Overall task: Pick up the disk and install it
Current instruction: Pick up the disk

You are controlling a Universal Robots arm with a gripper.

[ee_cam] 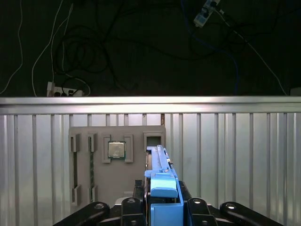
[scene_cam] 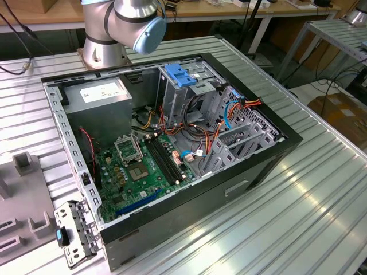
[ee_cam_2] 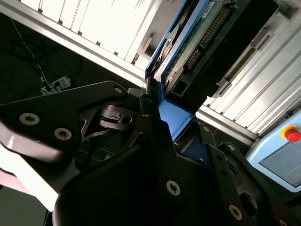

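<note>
Standing open beside the grey parts tray (scene_cam: 23, 200), the computer case (scene_cam: 172, 143) has not yet got its disk (ee_cam: 162, 181). I hold it edge-up over that tray, my gripper (ee_cam: 162, 207) with jaws closed on its blue side rails. Pickup looks done; installing calls for squaring the rails to the drive cage (scene_cam: 172, 100).

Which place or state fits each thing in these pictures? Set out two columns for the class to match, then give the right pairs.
Things:
1. disk
2. processor chip
3. power-supply box
4. computer case

Places or states:
A. open, lying on the ribbed table
B. grey, in a corner inside the case
C. seated in a grey tray
D. clamped in the gripper

Pairs: 1-D, 2-C, 3-B, 4-A.
</note>
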